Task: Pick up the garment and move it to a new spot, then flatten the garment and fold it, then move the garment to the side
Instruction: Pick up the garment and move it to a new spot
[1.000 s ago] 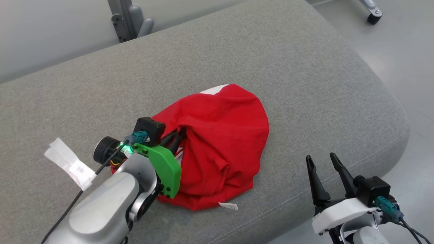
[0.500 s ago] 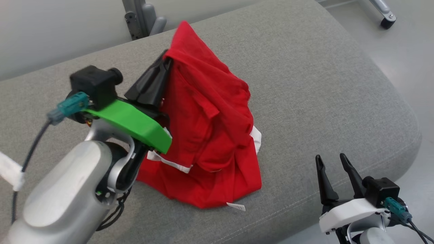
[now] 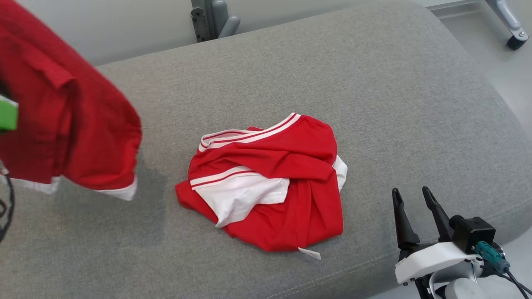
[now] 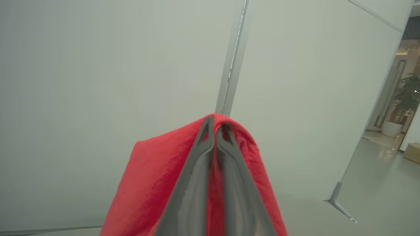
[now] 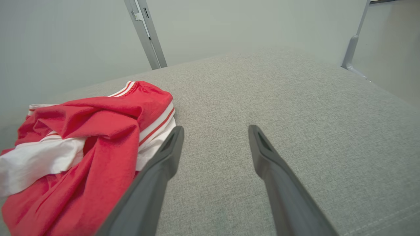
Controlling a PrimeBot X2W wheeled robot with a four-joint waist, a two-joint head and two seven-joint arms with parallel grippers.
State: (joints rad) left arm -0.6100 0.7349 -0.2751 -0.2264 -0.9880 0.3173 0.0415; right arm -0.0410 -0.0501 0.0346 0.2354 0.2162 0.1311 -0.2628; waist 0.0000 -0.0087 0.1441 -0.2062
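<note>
The left end effector (image 4: pixel 215 123) is clamped shut on a fold of the red garment (image 3: pixel 70 124). The cloth drapes over both fingertips and, judging by its shadow, hangs clear of the grey cushion (image 3: pixel 332 74) above its left side. The step in hand looks like the carry to a new spot. To do it well, hold the pinch firm and travel high enough that the white-edged hem does not drag. Set down on open cushion, well apart from the other clothing, lowering slowly so the cloth spreads rather than bunches. The grip is on one small fold, so a jerk could pull it loose. The right end effector (image 3: pixel 410 193) rests with its fingers apart and nothing between them, near the cushion's front right edge, well placed to take a second corner for flattening. I can make out no containers: a second red-and-white garment (image 3: pixel 270 182) lies crumpled straight on the cushion's middle
</note>
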